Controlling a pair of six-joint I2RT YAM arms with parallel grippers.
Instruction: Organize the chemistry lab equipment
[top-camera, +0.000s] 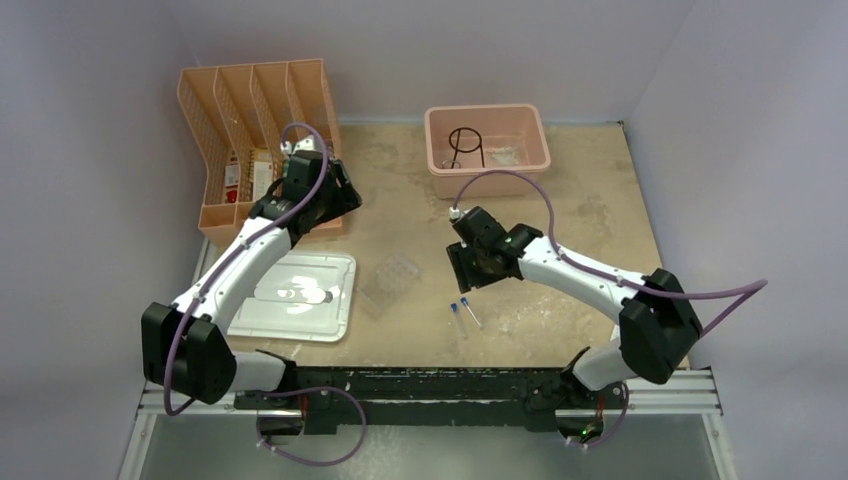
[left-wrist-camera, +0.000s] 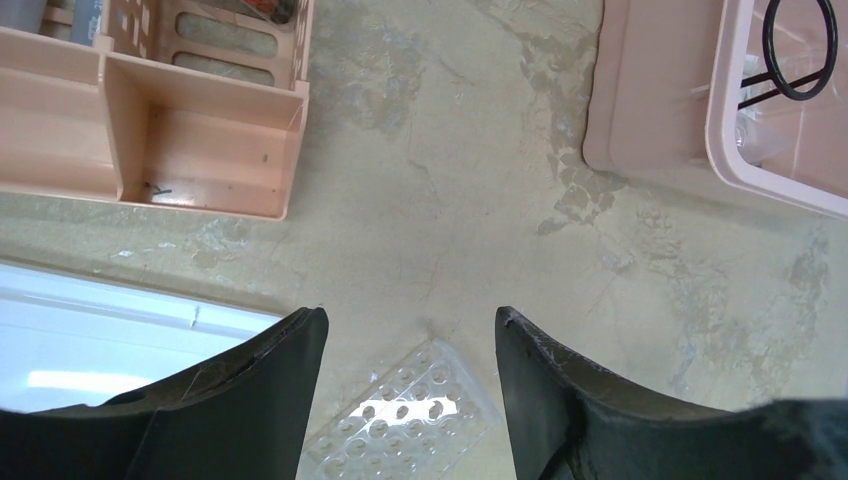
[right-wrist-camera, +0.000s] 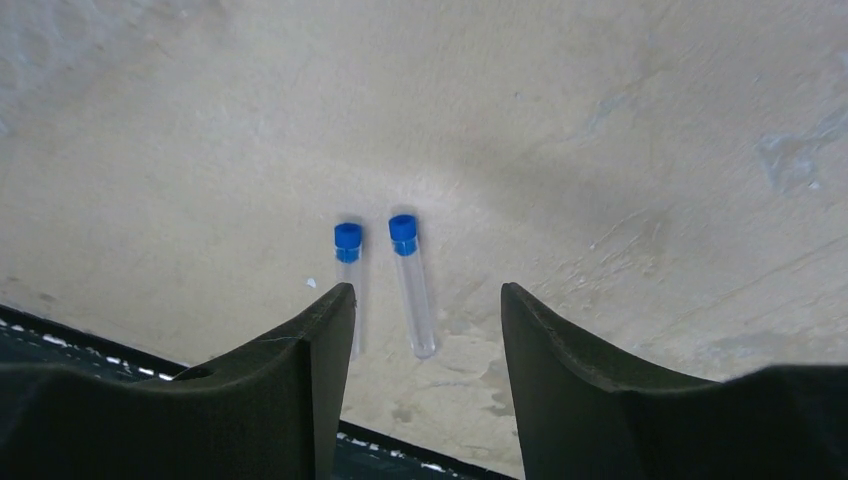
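text: none legible | packets in pink organizer: print too small

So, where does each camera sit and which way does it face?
Top external: above and behind, facing down on the table; both arms show.
Left wrist: on the left arm, facing the clear plastic tray; left gripper open.
Right wrist: on the right arm, facing two blue-capped vials; right gripper open.
Shared: the vials, in top and right wrist.

Right claw hides the end of 1 blue-capped vial.
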